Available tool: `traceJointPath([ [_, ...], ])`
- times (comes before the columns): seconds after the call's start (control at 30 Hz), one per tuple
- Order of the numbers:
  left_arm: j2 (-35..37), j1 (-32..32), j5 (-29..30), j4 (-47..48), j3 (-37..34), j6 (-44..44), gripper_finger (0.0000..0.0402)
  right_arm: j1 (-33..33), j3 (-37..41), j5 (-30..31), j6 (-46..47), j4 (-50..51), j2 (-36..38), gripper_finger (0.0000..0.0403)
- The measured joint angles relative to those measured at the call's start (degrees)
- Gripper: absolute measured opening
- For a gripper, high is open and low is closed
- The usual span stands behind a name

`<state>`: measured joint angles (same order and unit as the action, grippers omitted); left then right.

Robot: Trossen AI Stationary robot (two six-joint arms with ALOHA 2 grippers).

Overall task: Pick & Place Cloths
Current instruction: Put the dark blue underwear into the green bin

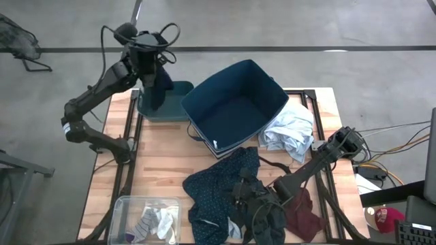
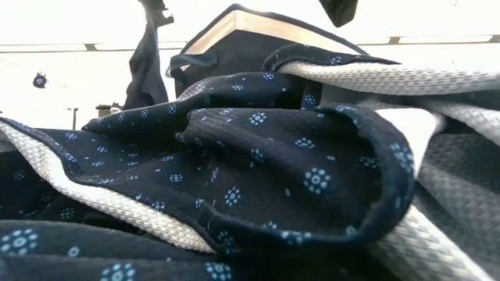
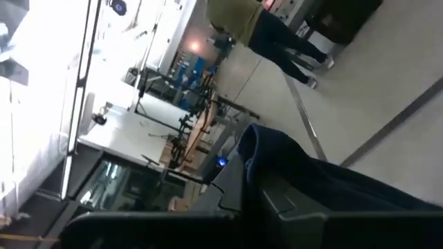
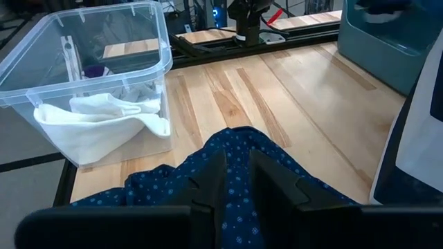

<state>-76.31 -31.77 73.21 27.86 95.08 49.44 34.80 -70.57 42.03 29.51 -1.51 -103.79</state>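
Observation:
My left gripper (image 1: 151, 54) is raised over the table's far left, shut on a dark navy cloth (image 1: 158, 85) that hangs above a teal bin (image 1: 170, 107). In the low view this cloth (image 2: 144, 66) dangles at the far left. A navy white-dotted shirt (image 1: 216, 190) lies crumpled at the near middle. My right gripper (image 1: 244, 194) is down on it, its fingers close on either side of a raised fold. A pale blue-white shirt (image 1: 289, 133), a maroon piece (image 1: 304, 216) and black pieces (image 1: 269, 216) lie around the right arm. My left gripper holds the dark navy cloth by its upper end (image 3: 266, 149), the fingers roughly level. The cloth hangs slack below them, clear of the table; its lower end reaches down to the teal bin. The fingers hide how many layers they have. My right gripper pinches a raised fold of the dotted shirt (image 4: 237, 149) between its two fingers (image 4: 208, 187). It comes slanting down from the table's right side. The rest of the shirt lies on the table.
The big navy fabric box (image 1: 235, 102) stands open at the far middle, tilted. A clear plastic tub (image 1: 146, 218) with white and grey socks sits at the near left corner. Bare wood shows between tub, teal bin and shirt (image 4: 277, 90). A person stands in the room beyond (image 3: 242, 17).

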Motion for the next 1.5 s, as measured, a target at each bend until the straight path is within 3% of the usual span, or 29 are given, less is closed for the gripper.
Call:
traceJointPath([
  [0.1,0.53,0.05,0.26,7.34,-0.73,-6.37,0.0008,0.01,0.00,0.01,-0.04,-0.01,0.00,0.0075],
  [0.33,0.61,0.21,-2.17,38.90,-1.48,-27.95,0.0010,-0.01,0.13,-0.01,0.00,-0.16,0.00,0.0094],
  [0.4,0.64,0.42,-8.83,47.16,-1.48,-35.75,0.0011,-0.14,0.13,-0.01,-0.02,-0.27,0.00,0.0097],
  [0.47,0.65,0.48,-19.97,52.40,-1.52,-40.91,0.0011,-0.29,0.13,-0.01,-0.02,-0.51,0.00,0.0100],
  [0.63,0.73,0.64,-46.02,52.17,-1.58,-43.50,0.0011,-0.59,0.13,-0.01,0.03,-0.57,0.00,0.0107],
  [0.83,0.81,2.01,-55.81,51.12,-1.48,-43.51,0.0011,-0.69,0.24,-0.01,0.01,-0.57,0.00,0.0112],
  [0.9,0.81,1.99,-56.31,51.08,-1.48,-43.51,0.0012,-0.69,0.32,-0.01,-0.03,-0.53,0.00,0.0113],
  [0.97,0.81,2.00,-52.13,50.54,-1.50,-43.48,0.0012,-0.69,0.33,-0.01,-0.04,-0.53,0.01,0.0115],
  [1.13,0.48,1.88,-27.36,52.60,-1.76,-44.54,0.0010,-0.69,0.33,-0.02,0.35,-0.54,0.00,0.0119],
  [1.17,0.48,1.78,-24.67,52.71,-1.98,-45.25,0.0009,-0.69,0.33,-0.01,0.37,-0.55,0.00,0.0120],
  [1.23,0.50,1.43,-26.21,52.74,-2.48,-45.45,0.0009,-0.65,0.33,-0.02,0.39,-0.55,0.00,0.0122],
  [1.33,0.38,1.11,-34.23,51.55,-3.59,-43.13,0.0013,-0.65,0.33,-0.03,0.53,-0.55,0.00,0.0126],
  [1.5,-0.05,0.70,-31.61,45.00,-6.10,-42.19,0.0025,-0.65,0.33,-0.02,0.55,-0.57,0.00,0.0132],
])
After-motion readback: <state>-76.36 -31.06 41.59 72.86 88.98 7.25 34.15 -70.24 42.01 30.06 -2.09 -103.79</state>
